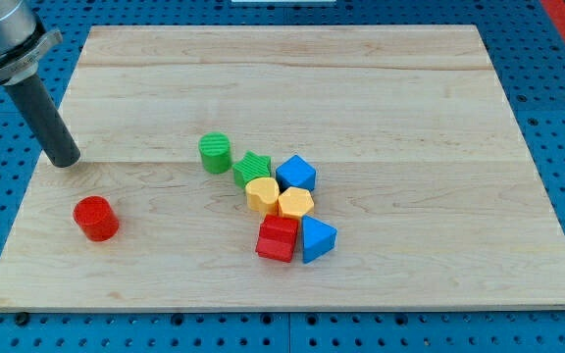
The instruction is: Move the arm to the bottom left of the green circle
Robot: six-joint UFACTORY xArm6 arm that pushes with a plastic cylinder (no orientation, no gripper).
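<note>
1. No hand on this rig, so nothing open, shut or holding. Just a dark rod; my tip (66,162) rests on the counter (410,88) near the view's left edge.
2. Green circle (216,153) stands upright left of centre, well apart from my tip, which is off to its left at about the same height in the view.
3. Green star (251,169) sits just beside the circle on its lower right, heading a tight cluster: blue cube (296,174), yellow heart (261,194), yellow hexagon (295,203), red cube (278,238), blue triangle (317,239).
4. Red cylinder (96,218) sits alone, below my tip.
5. Risk: target spot is the circle's lower left; overshooting toward the view's right would likely shove the circle into the star.
6. Risk: swinging low first could clip the red cylinder.
7. Hard to tell: whether circle and star touch. Arm body cut off at top left.
</note>
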